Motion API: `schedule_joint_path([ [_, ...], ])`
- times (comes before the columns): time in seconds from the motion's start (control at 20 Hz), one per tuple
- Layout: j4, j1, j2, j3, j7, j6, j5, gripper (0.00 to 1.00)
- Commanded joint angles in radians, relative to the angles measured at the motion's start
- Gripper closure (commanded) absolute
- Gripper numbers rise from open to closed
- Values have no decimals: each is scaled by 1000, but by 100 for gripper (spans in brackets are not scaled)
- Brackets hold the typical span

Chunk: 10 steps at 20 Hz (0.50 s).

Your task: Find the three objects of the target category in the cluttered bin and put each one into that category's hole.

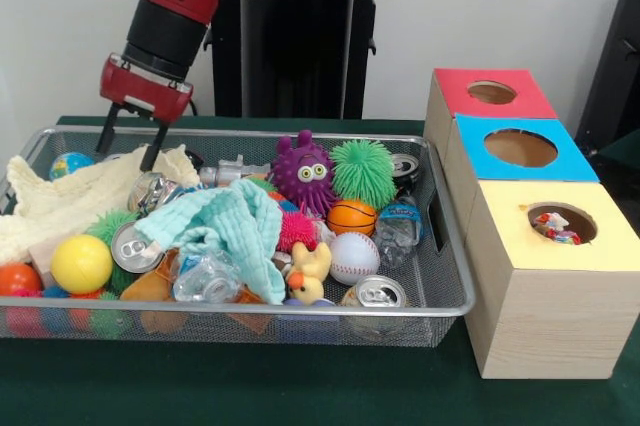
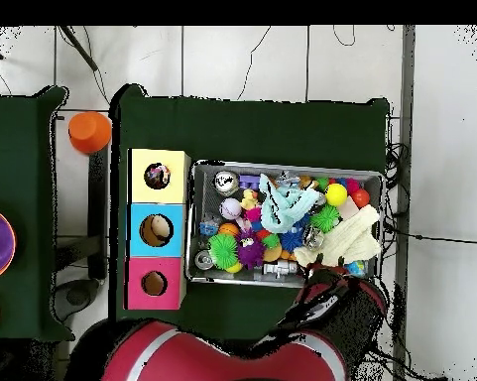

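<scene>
inside yellow hole [image 1: 562, 223], confetti cloth [image 1: 556, 227] partly hidden.

We see the wire mesh bin [image 1: 440, 246] on the table [image 1: 250, 386], three wooden boxes in a row just beside its right end in the front view. The box with the hole [image 1: 562, 223] holding a small cloth [image 1: 556, 227] sits nearest the camera. In the bin, a knitted cloth [image 1: 60, 201] lies at the left end, a folded cloth [image 1: 235, 231] drapes over the middle, a baseball [image 1: 353, 257] lies right of it, and a can [image 1: 378, 293] sits at the front rim. The gripper [image 1: 125, 146] hangs over the back left corner, above the knitted cloth.
</scene>
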Motion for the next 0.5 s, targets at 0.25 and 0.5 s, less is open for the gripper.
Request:
schedule_joint_path([
  [0.25,-119,-81,-23,245,83,102,106,0],
  [0.5,-133,-67,6,211,62,63,137,0],
])
